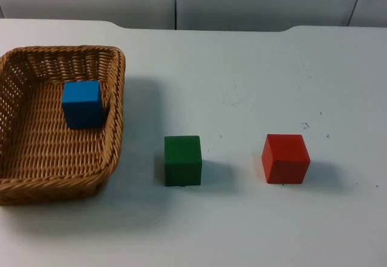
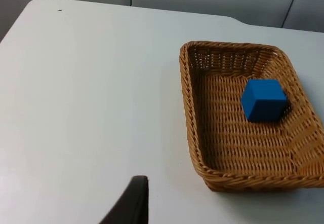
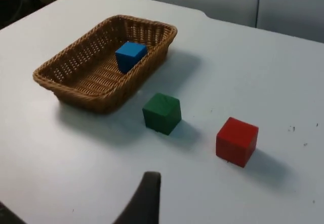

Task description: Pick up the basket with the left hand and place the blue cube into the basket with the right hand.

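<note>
Looking down, I saw the blue cube point(image 1: 81, 102) sitting inside the basket point(image 1: 115, 128) on the table point(image 1: 254, 67). Both grippers were pulled back; I couldn't tell their jaws.

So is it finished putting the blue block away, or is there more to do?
Looks finished: the blue cube already sits inside the basket, which rests on the table. Nothing is in hand. The green cube and red cube lie outside, apart from it.
</note>
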Robot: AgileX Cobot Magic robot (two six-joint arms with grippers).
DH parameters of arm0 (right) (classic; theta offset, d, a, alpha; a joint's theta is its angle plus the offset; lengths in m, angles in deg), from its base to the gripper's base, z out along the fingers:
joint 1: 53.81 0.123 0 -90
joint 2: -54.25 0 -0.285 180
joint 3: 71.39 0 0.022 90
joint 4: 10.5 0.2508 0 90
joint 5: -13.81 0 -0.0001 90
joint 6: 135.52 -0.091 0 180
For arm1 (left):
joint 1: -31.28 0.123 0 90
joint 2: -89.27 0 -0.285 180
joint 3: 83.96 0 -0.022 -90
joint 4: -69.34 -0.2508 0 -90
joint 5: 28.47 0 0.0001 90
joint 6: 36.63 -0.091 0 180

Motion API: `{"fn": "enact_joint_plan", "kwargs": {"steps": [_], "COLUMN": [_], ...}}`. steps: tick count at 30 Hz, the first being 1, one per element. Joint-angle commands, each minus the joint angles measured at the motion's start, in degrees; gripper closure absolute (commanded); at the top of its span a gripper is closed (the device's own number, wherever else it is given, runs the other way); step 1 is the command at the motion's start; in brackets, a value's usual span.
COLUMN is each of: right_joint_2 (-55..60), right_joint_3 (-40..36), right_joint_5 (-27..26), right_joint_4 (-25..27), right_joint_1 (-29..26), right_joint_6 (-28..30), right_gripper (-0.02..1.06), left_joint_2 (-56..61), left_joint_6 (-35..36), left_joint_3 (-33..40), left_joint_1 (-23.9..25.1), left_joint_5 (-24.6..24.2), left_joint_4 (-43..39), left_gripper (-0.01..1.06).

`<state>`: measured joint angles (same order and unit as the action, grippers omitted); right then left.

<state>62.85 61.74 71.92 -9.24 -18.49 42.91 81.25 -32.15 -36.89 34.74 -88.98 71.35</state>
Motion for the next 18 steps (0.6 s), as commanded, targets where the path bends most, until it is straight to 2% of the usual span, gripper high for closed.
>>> {"fn": "enact_joint_plan", "kwargs": {"steps": [1, 3, 18], "right_joint_2": [-0.81, -0.81, -0.81], "right_joint_3": [0.48, 0.48, 0.48], "right_joint_5": [4.34, 6.90, 6.47], "right_joint_4": [0.42, 0.28, -0.84], "right_joint_1": [0.04, 0.04, 0.04], "right_joint_6": [0.48, 0.48, 0.48], "right_gripper": [0.14, 0.14, 0.14], "left_joint_2": [0.23, 0.23, 0.23], "left_joint_6": [0.24, 0.08, -4.47], "left_joint_3": [0.03, 0.03, 0.25], "left_joint_1": [0.28, 0.28, 0.28], "left_joint_5": [0.02, 0.02, -0.33], "left_joint_4": [0.40, 0.64, 3.78], "left_gripper": [0.00, 0.00, 0.00]}}
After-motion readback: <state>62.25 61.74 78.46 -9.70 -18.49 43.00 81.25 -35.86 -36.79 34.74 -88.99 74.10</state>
